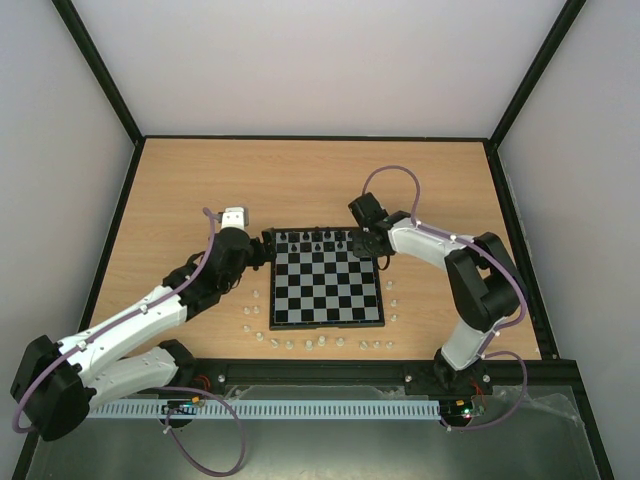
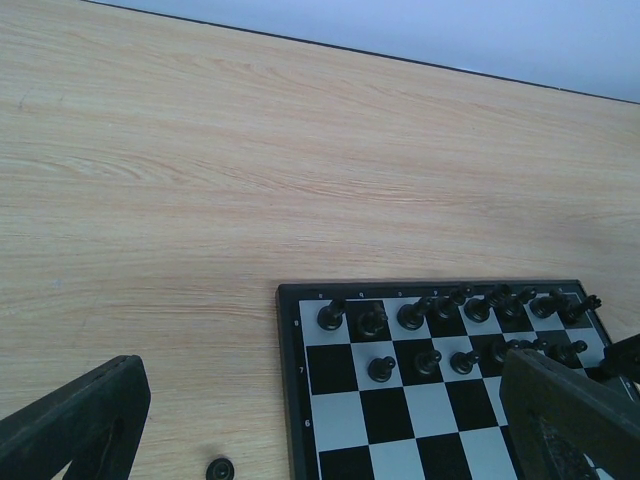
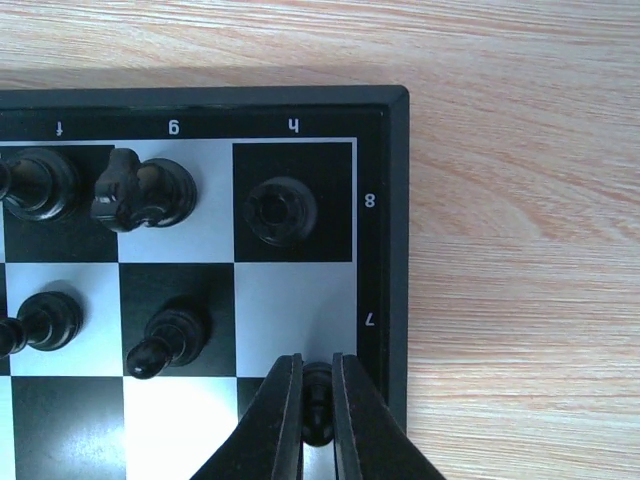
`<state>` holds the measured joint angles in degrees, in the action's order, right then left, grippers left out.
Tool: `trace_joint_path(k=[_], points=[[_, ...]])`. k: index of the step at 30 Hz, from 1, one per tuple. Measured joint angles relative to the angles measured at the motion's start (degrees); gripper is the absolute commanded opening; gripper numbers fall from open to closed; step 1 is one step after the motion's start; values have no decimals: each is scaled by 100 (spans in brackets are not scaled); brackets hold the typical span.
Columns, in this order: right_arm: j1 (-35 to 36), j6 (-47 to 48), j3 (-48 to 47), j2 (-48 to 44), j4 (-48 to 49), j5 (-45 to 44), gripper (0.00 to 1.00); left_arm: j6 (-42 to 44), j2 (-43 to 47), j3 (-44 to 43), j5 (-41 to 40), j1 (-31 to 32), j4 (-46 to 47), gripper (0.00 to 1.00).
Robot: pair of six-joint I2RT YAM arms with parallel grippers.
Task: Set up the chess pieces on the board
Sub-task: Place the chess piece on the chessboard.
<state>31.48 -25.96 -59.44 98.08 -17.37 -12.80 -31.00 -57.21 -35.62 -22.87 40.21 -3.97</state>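
Black pawn (image 3: 316, 405) pinched in the right end effector (image 3: 316, 372) at the board (image 3: 396, 200) edge; left end effector (image 2: 320, 415) spread wide.

Top cam: high up, behind the arm bases (image 1: 182, 404), tilted down & fwd, whole table (image 1: 200, 180) in shot, chessboard (image 1: 328, 290) small at centre. Left wrist cam: low, oblique, facing the far wall (image 2: 450, 25) across bare wood, board's far-left corner at mid range, lower right of frame. Right wrist cam: straight down, v. close, on the h8 corner. All 3 share the board's far ranks w/ the black chess pieces (image 1: 318, 240).
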Motion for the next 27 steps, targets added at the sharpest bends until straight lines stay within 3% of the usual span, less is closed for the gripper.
trace_joint_path(k=[27], points=[[0,-2,-90,105,273,-42,7,-2,-11,0,37,-37,2,99]])
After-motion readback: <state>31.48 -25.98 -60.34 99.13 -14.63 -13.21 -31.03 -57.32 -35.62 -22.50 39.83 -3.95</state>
